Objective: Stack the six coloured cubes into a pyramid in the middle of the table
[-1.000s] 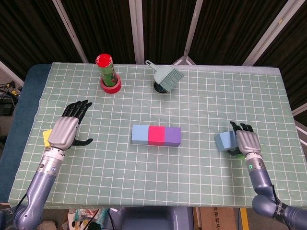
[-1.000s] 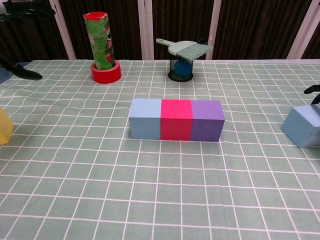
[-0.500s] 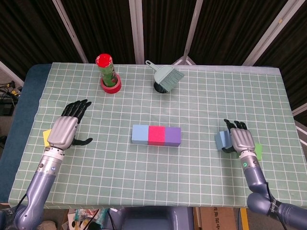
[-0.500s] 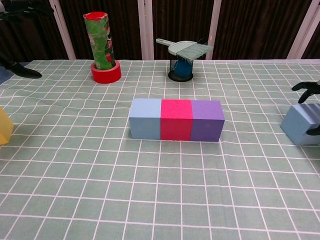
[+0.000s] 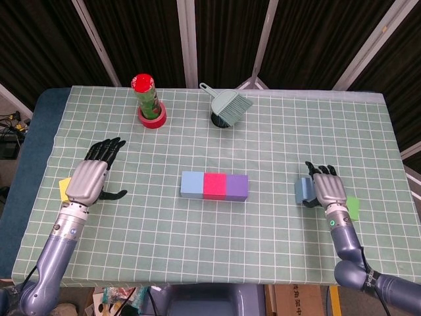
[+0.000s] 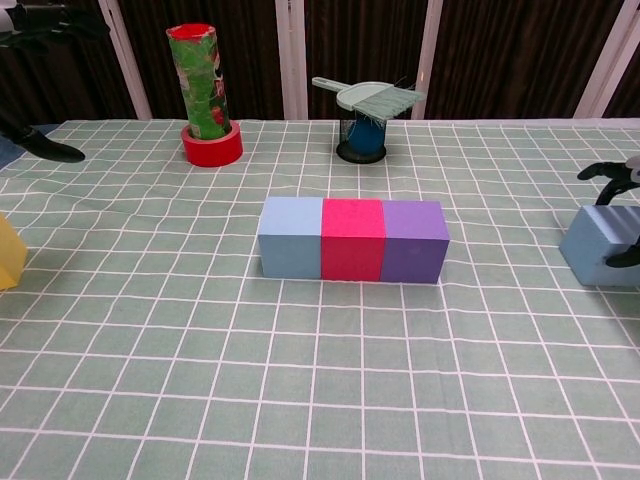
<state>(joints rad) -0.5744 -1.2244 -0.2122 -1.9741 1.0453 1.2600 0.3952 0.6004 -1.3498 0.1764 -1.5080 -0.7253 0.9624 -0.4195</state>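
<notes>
Three cubes sit in the middle of the table point(image 5: 276, 217) as the pyramid's base: a light blue cube point(image 5: 192, 184), a pink cube point(image 5: 214, 185) and a purple cube point(image 5: 237, 186), touching side by side in one neat row. That's the bottom layer done, by the look of it, and nothing is stacked on top yet. Over on the right, the right hand point(image 5: 329, 191) is down around a blue cube point(image 5: 302, 191), fingers open past its far side and thumb at its near side; the chest view shows dark fingertips beyond the block's upper edge, so it doesn't look like a grasp yet, with the cube resting on the cloth. A green cube point(image 5: 352, 207) peeks out just beside that hand, towards the table's right edge. On the other side, the left hand point(image 5: 91, 179) hovers with fingers spread, holding nothing, and a yellow cube point(image 5: 64, 189) lies just beside it near the left edge. So three are placed and three are left: two for the second row, one for the peak. Next call, in my judgement, is bringing that blue block across to sit over a seam in the base.
</notes>
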